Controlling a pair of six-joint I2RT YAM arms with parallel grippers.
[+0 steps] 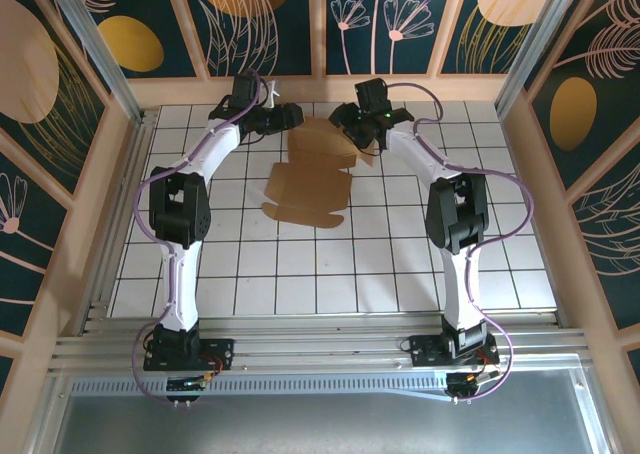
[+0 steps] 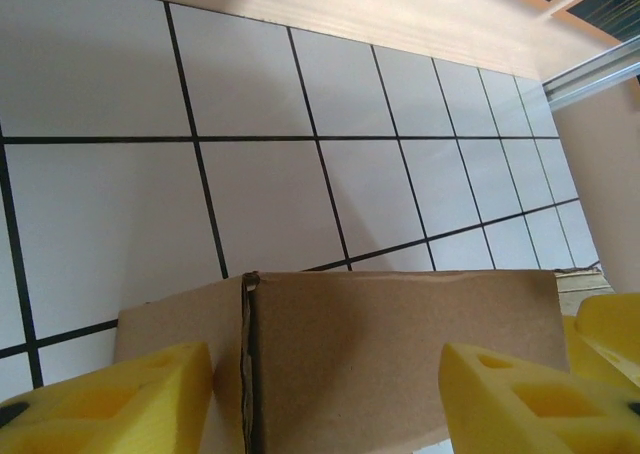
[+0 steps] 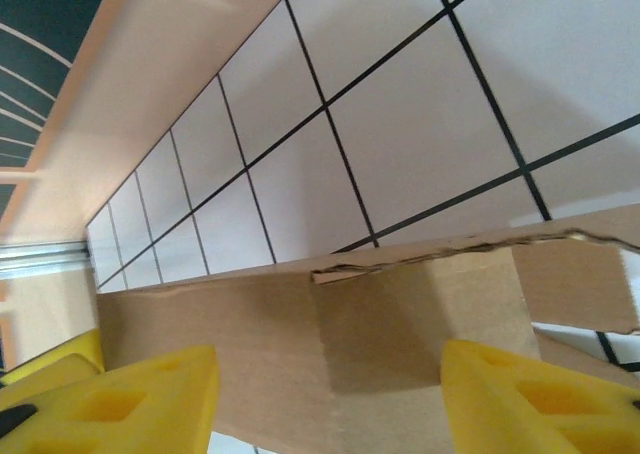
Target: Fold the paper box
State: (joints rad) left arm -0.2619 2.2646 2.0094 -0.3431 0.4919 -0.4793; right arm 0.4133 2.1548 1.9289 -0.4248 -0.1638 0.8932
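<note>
Mounting rail [image 1: 320, 346], near edge: carries the bases of the left arm [image 1: 180, 209] and right arm [image 1: 455, 214], both reaching away over the white tiled table [image 1: 400, 274]. Paper box [image 1: 310, 184], brown cardboard: lies past the middle of the table, between the two arms; the near part is flat on the tiles with tabs spread, and the far part looks lifted between the grippers. Left gripper [image 1: 285, 117]: at the far left of the sheet. On its wrist camera the yellow fingers [image 2: 120, 404] stand parted and a creased panel, wider than the gap, lies across it, so nothing is pinched; released. Right gripper [image 1: 357, 124]: at the far right of the sheet, likewise spread, with a raised wall with a ragged top edge crossing between its fingers [image 3: 540, 394]; released, not clamped. Step in hand, as judged: standing the far wall upright along its crease. To do it well: work both sides together at equal height, press close to the crease rather than at the free edge, keep the base flat on the tiles so the sheet does not slide toward the back board [image 1: 320, 92], and close only once the panel sits squarely between the pads. Container status: box not yet formed, no enclosed space, nothing seen inside it. Far side: painted leaf panels [image 1: 240, 14].
</note>
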